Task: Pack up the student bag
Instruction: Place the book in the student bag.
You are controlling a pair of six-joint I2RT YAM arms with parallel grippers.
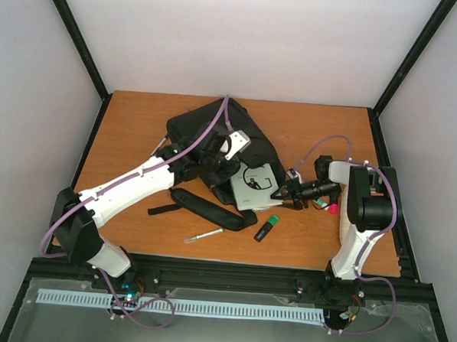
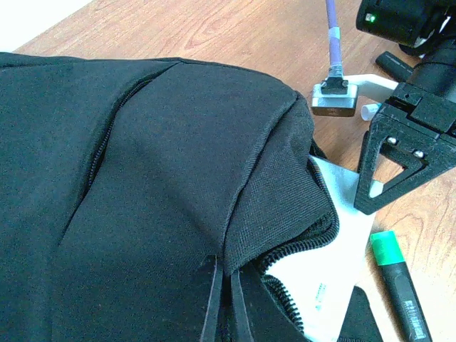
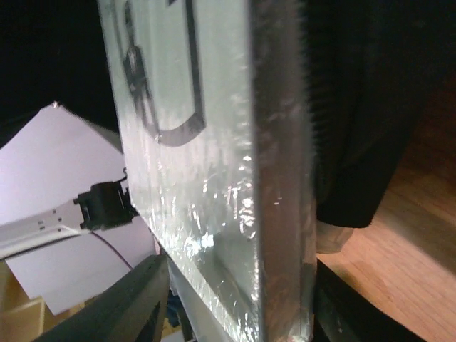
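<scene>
The black student bag (image 1: 207,131) lies on the wooden table, its zip mouth facing right. My left gripper (image 1: 226,166) is shut, pinching the bag's fabric flap (image 2: 224,278) just above the open zipper and lifting it. A white plastic-wrapped book (image 1: 255,184) sticks halfway out of the mouth; in the left wrist view the book (image 2: 320,271) shows under the flap. My right gripper (image 1: 278,195) holds its outer end. In the right wrist view the fingers (image 3: 142,292) press both faces of the glossy book (image 3: 214,178).
A green-capped highlighter (image 1: 266,229) lies on the table just in front of the book, and shows as the highlighter (image 2: 399,285) beside the bag's mouth. A pen (image 1: 204,235) and a black padded strap (image 1: 204,206) lie near the front. A small pink object (image 1: 333,209) sits by the right arm.
</scene>
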